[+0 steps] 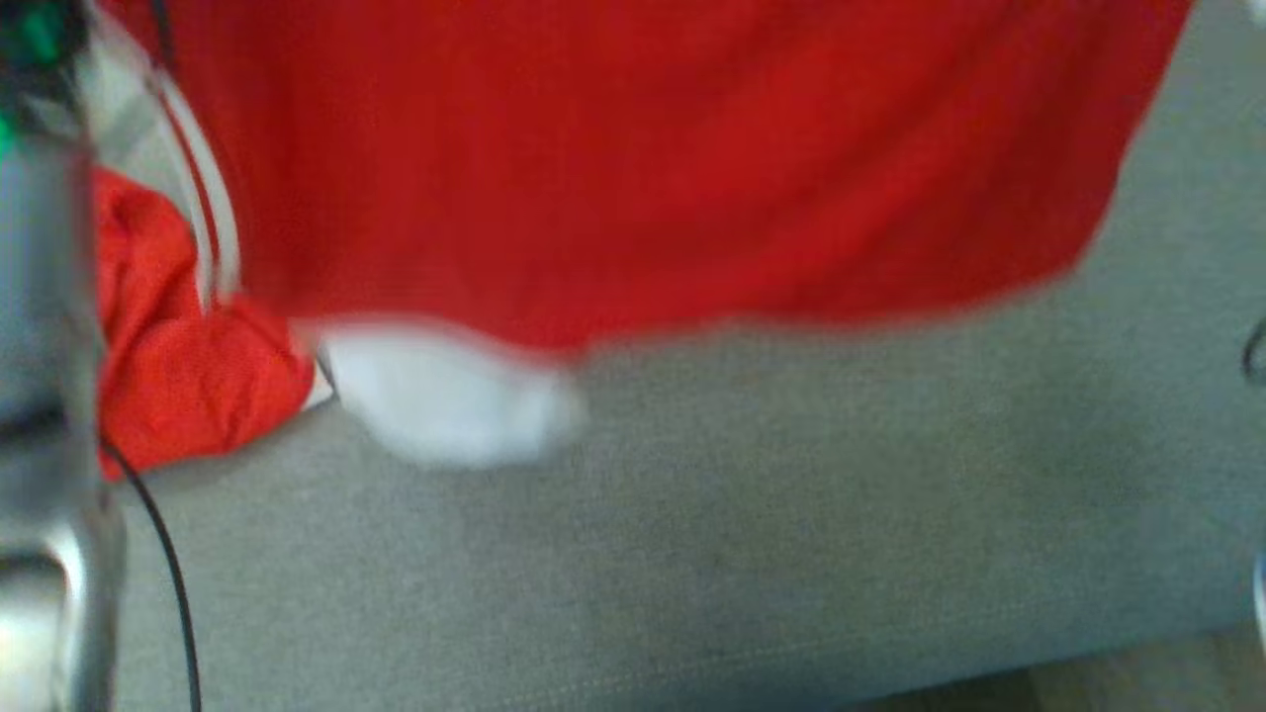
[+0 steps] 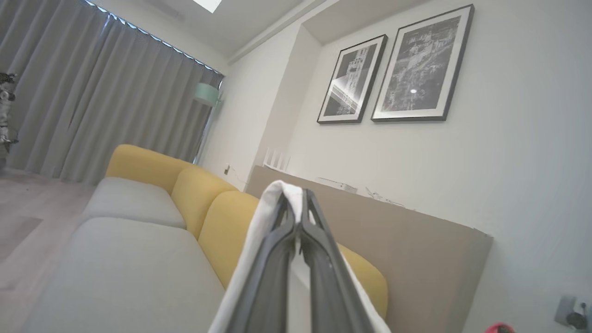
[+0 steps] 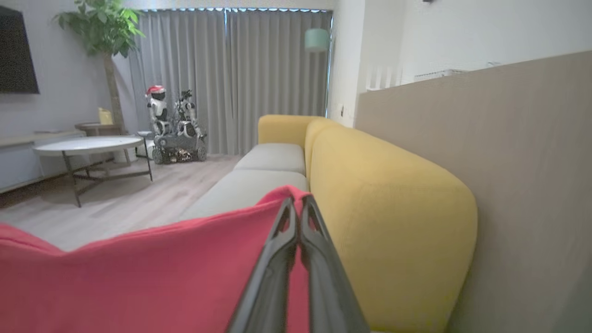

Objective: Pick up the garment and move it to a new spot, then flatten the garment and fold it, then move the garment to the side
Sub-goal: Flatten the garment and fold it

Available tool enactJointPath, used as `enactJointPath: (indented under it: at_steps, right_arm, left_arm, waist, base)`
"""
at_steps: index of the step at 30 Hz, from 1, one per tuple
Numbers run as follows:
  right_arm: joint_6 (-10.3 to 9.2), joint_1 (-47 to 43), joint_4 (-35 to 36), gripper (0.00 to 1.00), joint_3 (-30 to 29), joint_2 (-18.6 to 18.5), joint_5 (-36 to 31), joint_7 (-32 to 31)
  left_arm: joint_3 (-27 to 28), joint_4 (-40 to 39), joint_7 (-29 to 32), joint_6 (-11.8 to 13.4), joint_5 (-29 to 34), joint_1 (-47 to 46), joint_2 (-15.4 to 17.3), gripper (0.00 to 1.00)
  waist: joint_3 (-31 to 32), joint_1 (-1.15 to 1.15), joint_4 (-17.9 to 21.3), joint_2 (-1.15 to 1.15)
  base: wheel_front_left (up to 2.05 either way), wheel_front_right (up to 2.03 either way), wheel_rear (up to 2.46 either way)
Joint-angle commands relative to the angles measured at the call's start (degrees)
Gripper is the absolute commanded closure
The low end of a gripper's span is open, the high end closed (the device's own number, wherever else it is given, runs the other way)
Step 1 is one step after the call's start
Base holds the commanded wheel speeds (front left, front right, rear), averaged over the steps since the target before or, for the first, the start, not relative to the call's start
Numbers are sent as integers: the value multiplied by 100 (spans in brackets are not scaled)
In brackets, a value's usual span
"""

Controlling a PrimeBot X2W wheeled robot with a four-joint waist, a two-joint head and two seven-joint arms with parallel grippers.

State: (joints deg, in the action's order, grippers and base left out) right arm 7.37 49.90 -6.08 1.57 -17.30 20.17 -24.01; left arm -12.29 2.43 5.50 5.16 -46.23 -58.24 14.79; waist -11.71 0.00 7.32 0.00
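Observation:
The garment (image 1: pixel 643 168) is red with white trim and hangs blurred across the top of the head view, above a grey sofa seat (image 1: pixel 692 544). A bunched red part (image 1: pixel 188 346) lies at the left, with a white patch (image 1: pixel 445 396) below the hem. In the left wrist view my left gripper (image 2: pixel 298 203) is shut on a white edge of the garment (image 2: pixel 273 199). In the right wrist view my right gripper (image 3: pixel 297 208) is shut on a red edge of the garment (image 3: pixel 138 273), which drapes to the left.
The sofa has yellow back cushions (image 3: pixel 384 212) and a beige panel (image 3: pixel 485 162) behind it. A round table (image 3: pixel 88 145), a plant (image 3: pixel 106 27) and toy robots (image 3: pixel 175 125) stand across the wooden floor. My pale left forearm (image 1: pixel 45 396) and a black cable (image 1: pixel 168 564) fill the head view's left edge.

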Motion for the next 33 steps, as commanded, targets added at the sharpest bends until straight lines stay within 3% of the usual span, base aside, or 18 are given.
enactJointPath:
  at_steps: [1,7,14,22,29,33]
  right_arm:
    - [12,737,-276,100,74,114,-55,243]
    - [12,2543,-2010,100,-173,371,-484,1666]
    - [12,3084,-3538,100,-570,597,-302,2805]
    - [12,2364,-4538,100,-484,649,143,3171]
    - [12,1316,-5198,100,34,657,547,2841]
    - [12,727,-5418,100,446,477,738,2576]
  left_arm:
    - [156,331,-144,-162,200,-817,224,100]
    - [253,2028,-983,-478,454,-2546,75,100]
    - [176,3118,-1575,-827,486,-3024,-151,100]
    - [-229,3639,-1604,-1098,484,-2057,-272,100]
    - [-802,3864,-1587,-1219,571,-350,-154,100]
    - [-1095,3923,-1453,-1248,525,621,68,100]
  waist:
    - [-757,0,12,0]
    - [-1153,0,-158,0]
    - [-1300,0,-410,0]
    - [-1345,0,-577,0]
    - [-1038,0,-634,0]
    - [-713,0,-634,0]
  base:
    - [0,0,0]
    - [0,0,0]
    - [0,0,0]
    - [0,0,0]
    - [0,0,0]
    - [0,0,0]
